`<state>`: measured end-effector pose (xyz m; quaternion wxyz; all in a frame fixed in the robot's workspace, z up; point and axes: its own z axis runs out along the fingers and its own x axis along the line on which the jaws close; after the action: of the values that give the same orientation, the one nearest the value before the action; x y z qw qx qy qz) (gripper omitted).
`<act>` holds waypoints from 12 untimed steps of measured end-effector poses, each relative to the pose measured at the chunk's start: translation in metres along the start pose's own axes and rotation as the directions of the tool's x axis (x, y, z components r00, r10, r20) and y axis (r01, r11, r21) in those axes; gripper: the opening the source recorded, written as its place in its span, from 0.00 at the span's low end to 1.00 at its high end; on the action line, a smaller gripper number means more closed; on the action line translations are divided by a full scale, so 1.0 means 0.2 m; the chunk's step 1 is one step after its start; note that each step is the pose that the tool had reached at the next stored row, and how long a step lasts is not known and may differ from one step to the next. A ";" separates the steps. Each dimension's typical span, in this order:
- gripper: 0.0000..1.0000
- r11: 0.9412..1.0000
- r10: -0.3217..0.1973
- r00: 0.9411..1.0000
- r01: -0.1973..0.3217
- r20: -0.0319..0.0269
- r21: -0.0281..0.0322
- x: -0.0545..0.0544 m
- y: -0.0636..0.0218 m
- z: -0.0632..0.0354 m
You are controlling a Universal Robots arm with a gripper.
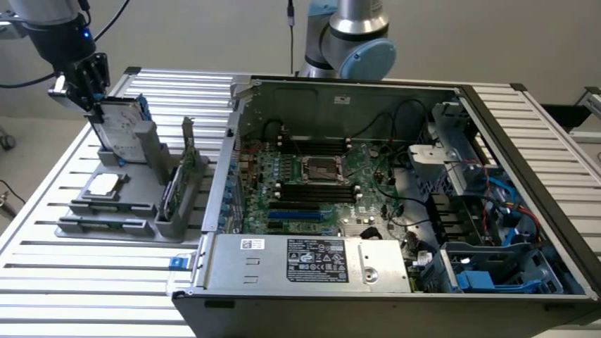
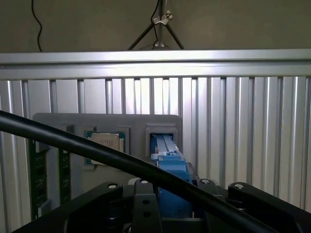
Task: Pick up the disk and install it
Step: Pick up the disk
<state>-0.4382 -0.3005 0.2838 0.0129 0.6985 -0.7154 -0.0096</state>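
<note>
Attention goes to the upper left of the exterior view, where the black robot gripper (image 1: pixel 91 84) sits at the top edge of the flat silver-grey hard disk with a blue plastic carrier frame (image 1: pixel 123 125). The disk stands upright in 1 slot of the grey plastic holder (image 1: pixel 103 227), left of the open black computer case (image 1: pixel 376 317). I cannot tell whether the gripper clamps the disk or only straddles it. The disk looks stiff, rather heavy and sensitive to shock. Its metal faces may be slippery, so I judge the blue frame edges the better place to hold.
</note>
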 end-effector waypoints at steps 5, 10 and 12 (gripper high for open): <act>0.33 1.000 0.000 1.000 0.000 0.000 0.000 0.00 0.000 0.000; 0.33 1.000 0.000 1.000 0.000 0.000 0.000 0.00 0.000 0.000; 0.33 1.000 0.000 1.000 0.000 0.000 0.000 0.00 0.000 -0.002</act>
<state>-0.4381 -0.3005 0.2842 0.0127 0.6985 -0.7154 -0.0095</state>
